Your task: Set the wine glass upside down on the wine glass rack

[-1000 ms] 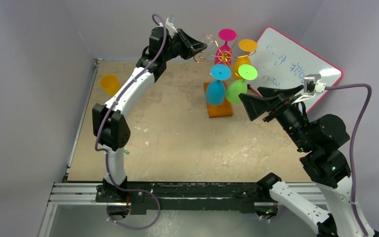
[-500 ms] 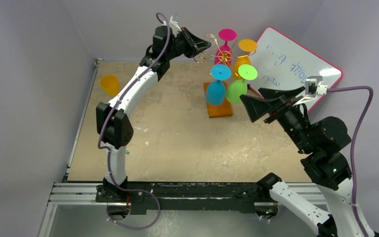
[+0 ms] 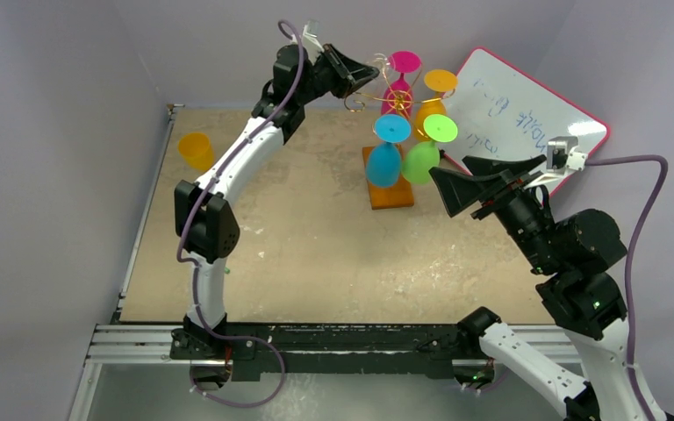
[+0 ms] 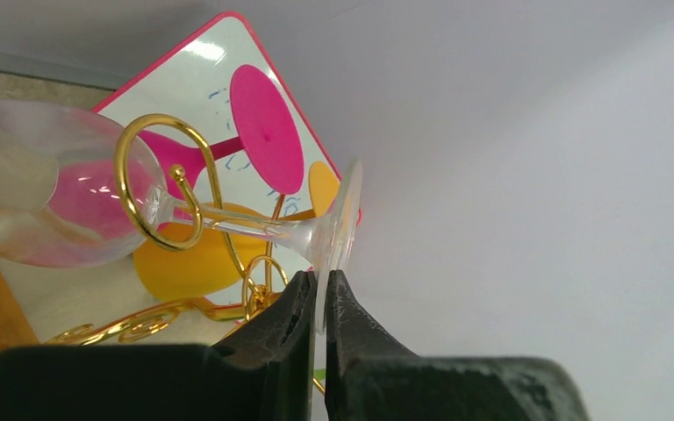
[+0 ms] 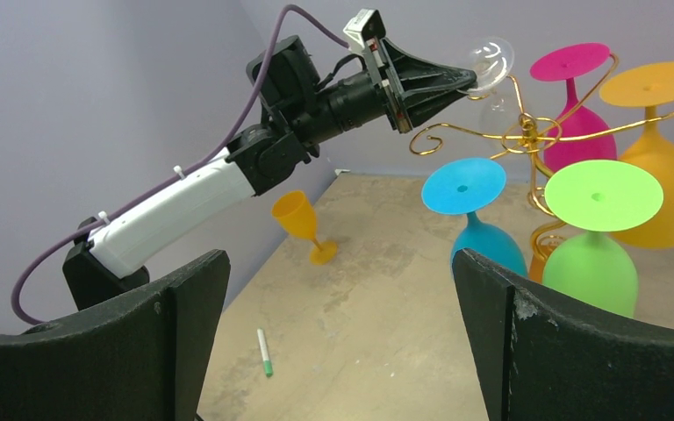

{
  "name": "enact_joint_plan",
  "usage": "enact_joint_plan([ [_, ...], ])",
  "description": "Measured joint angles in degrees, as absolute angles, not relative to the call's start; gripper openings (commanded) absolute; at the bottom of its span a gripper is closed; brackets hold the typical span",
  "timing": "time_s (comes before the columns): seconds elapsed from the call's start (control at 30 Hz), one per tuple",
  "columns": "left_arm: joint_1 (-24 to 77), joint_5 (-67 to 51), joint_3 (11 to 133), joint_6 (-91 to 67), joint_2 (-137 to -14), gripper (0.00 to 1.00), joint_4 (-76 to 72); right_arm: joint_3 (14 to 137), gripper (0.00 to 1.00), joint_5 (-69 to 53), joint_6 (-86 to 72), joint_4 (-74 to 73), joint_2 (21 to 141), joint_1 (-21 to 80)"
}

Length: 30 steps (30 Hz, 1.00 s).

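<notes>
A clear wine glass [image 4: 35, 193] lies nearly sideways in the left wrist view. My left gripper [image 4: 319, 276] is shut on the rim of its round foot [image 4: 340, 219]. Its stem crosses a gold curl [image 4: 154, 197] of the wine glass rack [image 3: 390, 195]; I cannot tell whether the stem sits inside the curl. From above, the left gripper [image 3: 370, 72] is high at the rack's upper left arm. The right wrist view shows the foot [image 5: 491, 61] at that gripper's tip. My right gripper [image 3: 456, 180] hangs open right of the rack, nothing between its fingers [image 5: 175, 307].
Pink [image 3: 404, 63], orange [image 3: 439, 83], blue [image 3: 386, 158] and green [image 3: 426, 153] glasses hang upside down on the rack. An orange glass [image 3: 196, 149] stands at the table's left edge. A pink-framed whiteboard [image 3: 527, 114] leans at the back right. A green-capped marker [image 5: 264, 353] lies on the table.
My left gripper has carried the clear glass up and to the right, closer to the rack's top. The right arm has shifted only slightly.
</notes>
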<state>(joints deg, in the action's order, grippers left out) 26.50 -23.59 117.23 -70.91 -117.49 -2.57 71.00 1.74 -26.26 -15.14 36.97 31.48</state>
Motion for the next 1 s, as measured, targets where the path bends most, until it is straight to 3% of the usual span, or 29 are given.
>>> enact_joint_plan([
  [1.0, 26.41, -17.43, 118.02, -70.96, -118.32, 0.00, -7.27, 70.96, 1.00, 2.26, -26.26, -15.29, 36.42, 31.48],
])
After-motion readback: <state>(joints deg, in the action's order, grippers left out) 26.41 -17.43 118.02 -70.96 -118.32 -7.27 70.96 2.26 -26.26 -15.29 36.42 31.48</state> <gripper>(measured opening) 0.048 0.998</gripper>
